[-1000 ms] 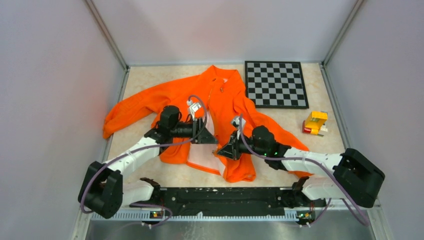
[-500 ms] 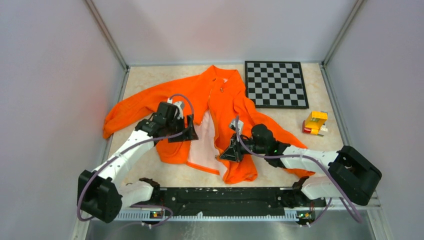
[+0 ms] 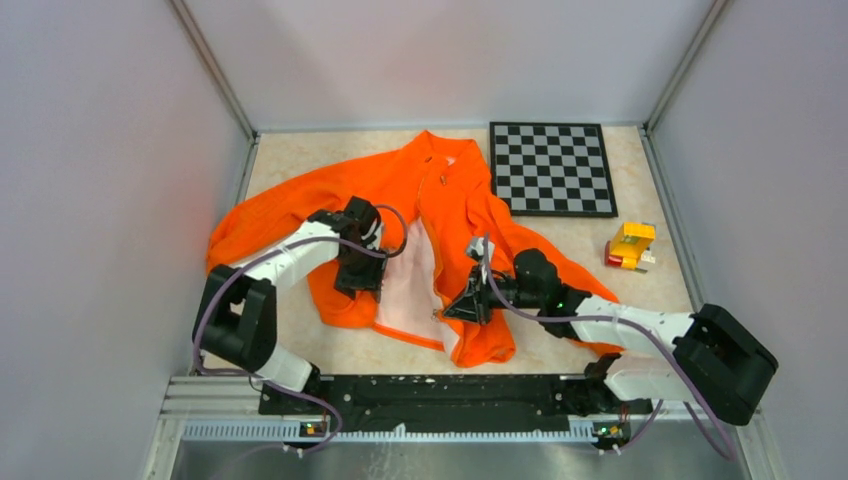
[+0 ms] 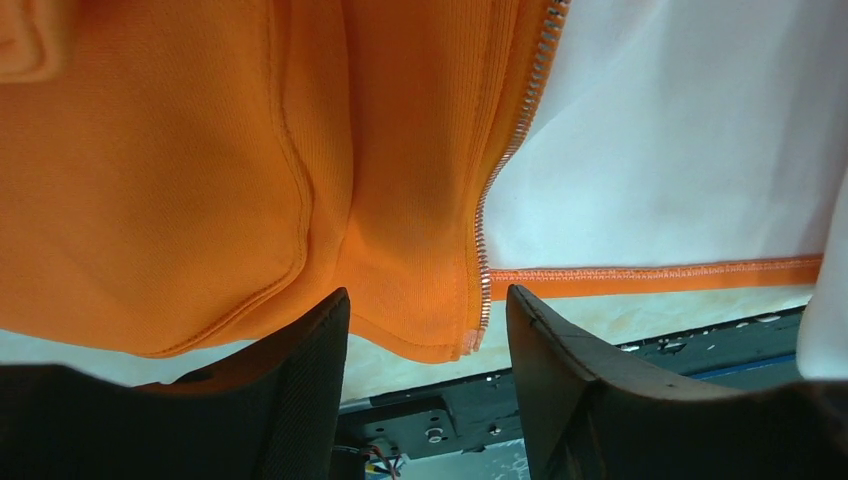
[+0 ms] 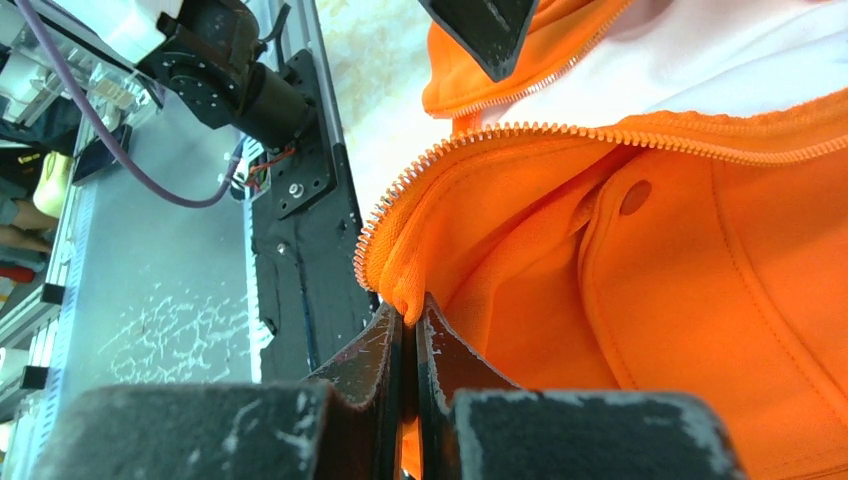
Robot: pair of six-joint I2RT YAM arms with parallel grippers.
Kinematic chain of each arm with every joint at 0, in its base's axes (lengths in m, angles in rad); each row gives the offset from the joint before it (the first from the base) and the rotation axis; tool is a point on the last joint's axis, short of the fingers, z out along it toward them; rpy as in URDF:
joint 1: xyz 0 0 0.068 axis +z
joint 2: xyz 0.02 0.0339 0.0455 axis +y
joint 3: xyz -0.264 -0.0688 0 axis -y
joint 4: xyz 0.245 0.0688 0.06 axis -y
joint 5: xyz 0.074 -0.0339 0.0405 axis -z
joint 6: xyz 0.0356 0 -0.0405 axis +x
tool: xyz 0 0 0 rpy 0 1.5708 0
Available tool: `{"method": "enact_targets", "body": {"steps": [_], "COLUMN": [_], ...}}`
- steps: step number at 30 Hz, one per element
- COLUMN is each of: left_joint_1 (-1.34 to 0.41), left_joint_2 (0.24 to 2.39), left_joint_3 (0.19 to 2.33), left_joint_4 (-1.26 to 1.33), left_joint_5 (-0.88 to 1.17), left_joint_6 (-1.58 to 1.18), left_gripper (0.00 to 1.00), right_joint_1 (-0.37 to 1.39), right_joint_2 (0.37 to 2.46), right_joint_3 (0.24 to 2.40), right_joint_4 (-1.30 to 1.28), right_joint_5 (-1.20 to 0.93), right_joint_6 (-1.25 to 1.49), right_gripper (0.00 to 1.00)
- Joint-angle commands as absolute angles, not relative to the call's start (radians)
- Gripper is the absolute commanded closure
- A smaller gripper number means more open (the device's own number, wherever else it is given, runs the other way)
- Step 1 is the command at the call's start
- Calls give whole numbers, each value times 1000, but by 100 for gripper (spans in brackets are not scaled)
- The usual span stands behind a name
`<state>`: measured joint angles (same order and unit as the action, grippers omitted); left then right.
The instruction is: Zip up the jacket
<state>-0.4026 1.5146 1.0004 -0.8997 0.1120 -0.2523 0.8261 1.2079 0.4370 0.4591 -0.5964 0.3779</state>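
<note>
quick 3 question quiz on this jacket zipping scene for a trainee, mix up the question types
1. True or false: the right arm's fingers are shut on the bottom edge of the bright orange fabric jacket, next to its zipper teeth.
2. The left arm's fingers are: a) shut on a sleeve, b) open over the jacket's other zipper edge, holding nothing, c) shut on the collar.
3. Fill in: in the top view, the black-and-white chessboard lies to the ___ of the jacket's collar.

Key: 1 true; 2 b; 3 right.
</note>
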Motion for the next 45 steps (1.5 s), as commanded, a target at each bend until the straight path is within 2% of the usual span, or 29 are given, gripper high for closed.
{"method": "enact_targets", "body": {"steps": [1, 5, 7, 11, 15, 20, 26, 33, 40, 45], "left_joint_1": [-430, -460, -464, -473, -499, -525, -529, -528, -526, -524], "left_joint_2": [1542, 1581, 1589, 1613, 1647, 1670, 1623, 1532, 1397, 1248], "left_joint_3": [1013, 1016, 1021, 1029, 1032, 1028, 1025, 1026, 1047, 1001], "left_joint_4": [-934, -942, -930, -920, -918, -900, -892, -896, -873, -726], "left_joint_5": [99, 47, 37, -34, -65, -69, -78, -97, -23, 123], "left_joint_6": [-227, -253, -264, -290, -297, -301, -303, -311, -306, -257], "left_gripper": [38, 51, 55, 55, 49, 52, 77, 99, 100, 100], "right_joint_1": [819, 820, 821, 819, 819, 820, 819, 820, 820, 819], "right_joint_2": [1146, 1123, 1119, 1117, 1118, 1119, 1141, 1185, 1243, 1315], "right_joint_3": [416, 411, 410, 407, 405, 402, 405, 418, 426, 441], "right_joint_4": [514, 514, 513, 519, 524, 527, 532, 550, 595, 702], "right_joint_5": [-622, -611, -608, -608, -604, -599, -594, -602, -623, -681], "right_joint_6": [375, 377, 380, 382, 385, 386, 388, 394, 411, 433], "right_gripper": [100, 100, 100, 100, 100, 100, 100, 100, 100, 100]}}
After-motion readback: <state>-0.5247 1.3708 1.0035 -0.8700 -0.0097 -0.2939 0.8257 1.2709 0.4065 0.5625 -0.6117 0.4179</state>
